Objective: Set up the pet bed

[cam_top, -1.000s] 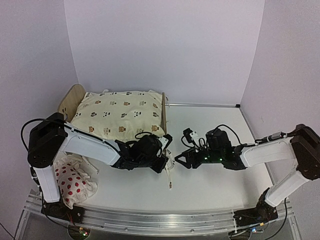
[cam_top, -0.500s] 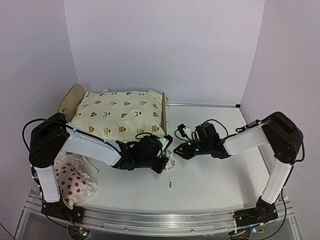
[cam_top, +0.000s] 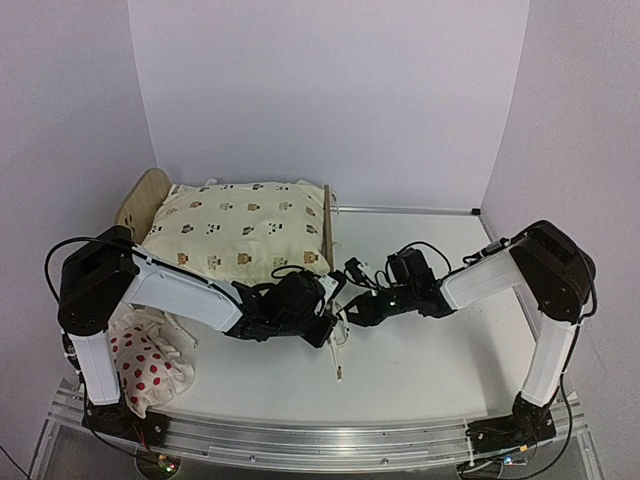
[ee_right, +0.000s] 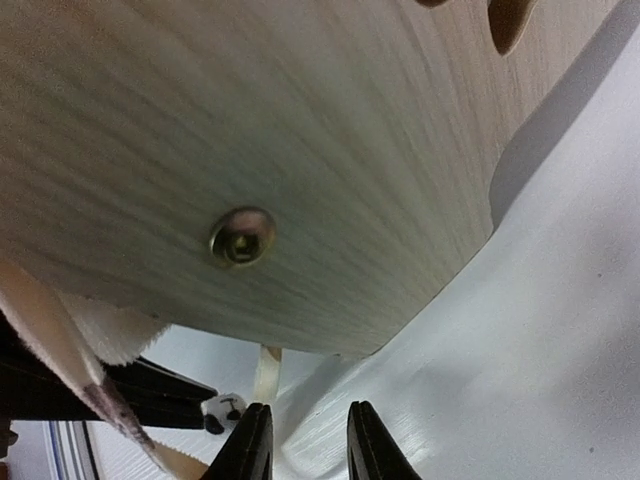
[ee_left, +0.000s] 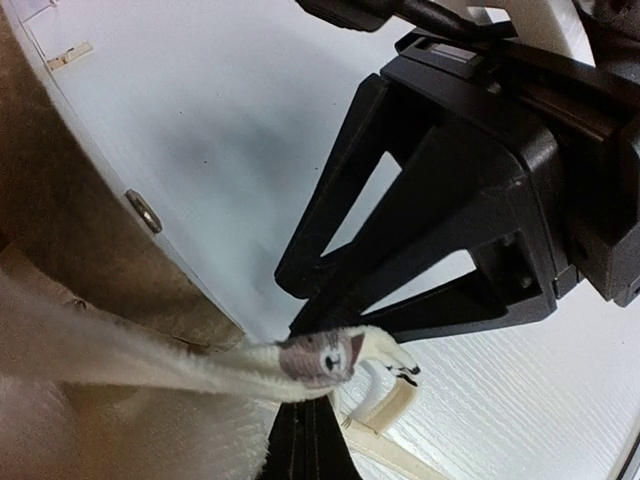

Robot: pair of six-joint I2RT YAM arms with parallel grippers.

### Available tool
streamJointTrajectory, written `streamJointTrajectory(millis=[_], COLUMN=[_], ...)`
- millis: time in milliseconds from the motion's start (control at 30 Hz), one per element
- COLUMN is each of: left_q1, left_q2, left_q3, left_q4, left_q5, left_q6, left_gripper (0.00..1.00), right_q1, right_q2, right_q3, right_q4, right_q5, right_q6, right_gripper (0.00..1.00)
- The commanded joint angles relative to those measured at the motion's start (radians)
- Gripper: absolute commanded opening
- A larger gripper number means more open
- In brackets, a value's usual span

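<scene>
The pet bed [cam_top: 140, 200] stands at the back left with a cream animal-print cushion [cam_top: 235, 230] lying on it. My left gripper [cam_top: 328, 318] is at the near corner of the footboard [cam_top: 327, 225], shut on the cushion's corner [ee_left: 150, 355]. A cream tie [cam_top: 340, 355] hangs from that corner onto the table. My right gripper [cam_top: 350, 312] is right beside the left one, tips almost touching it. In the right wrist view the right gripper [ee_right: 310, 445] is narrowly open, nothing between its fingers, just under the wooden footboard [ee_right: 300, 130] and beside the tie [ee_right: 266, 372].
A white pillow with red spots [cam_top: 145, 365] lies at the near left beside the left arm's base. A bolt head [ee_right: 242, 236] shows in the footboard. White walls close off the back and both sides of the table.
The right arm has reached left, bringing its gripper up to the footboard corner and the left gripper, with its jaws narrower than before. The left arm has stayed put.
</scene>
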Motion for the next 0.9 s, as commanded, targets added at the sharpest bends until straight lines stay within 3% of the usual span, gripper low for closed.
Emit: streamJointTrajectory(millis=[0, 333, 600, 867], left_q1=[0.014, 0.017, 0.017, 0.017], left_q2=[-0.028, -0.024, -0.038, -0.033], left_q3=[0.034, 0.062, 0.069, 0.075], left_q4=[0.012, -0.003, -0.024, -0.014], left_q5=[-0.012, -0.025, -0.059, -0.028], left_q6=[0.01, 0.024, 0.041, 0.039], left_gripper=[0.0, 0.0, 0.0, 0.0], right_q1=[0.01, 0.01, 0.01, 0.01], right_q2=[-0.035, -0.055, -0.122, -0.089], right_q3=[-0.019, -0.025, -0.091, -0.052], right_q4=[0.029, 0.032, 0.026, 0.031], right_q5=[-0.128, -0.207, -0.181, -0.225], right_q6=[-0.016, 0.0, -0.017, 0.019], right_gripper=[0.3, 0.34, 0.35, 0.43])
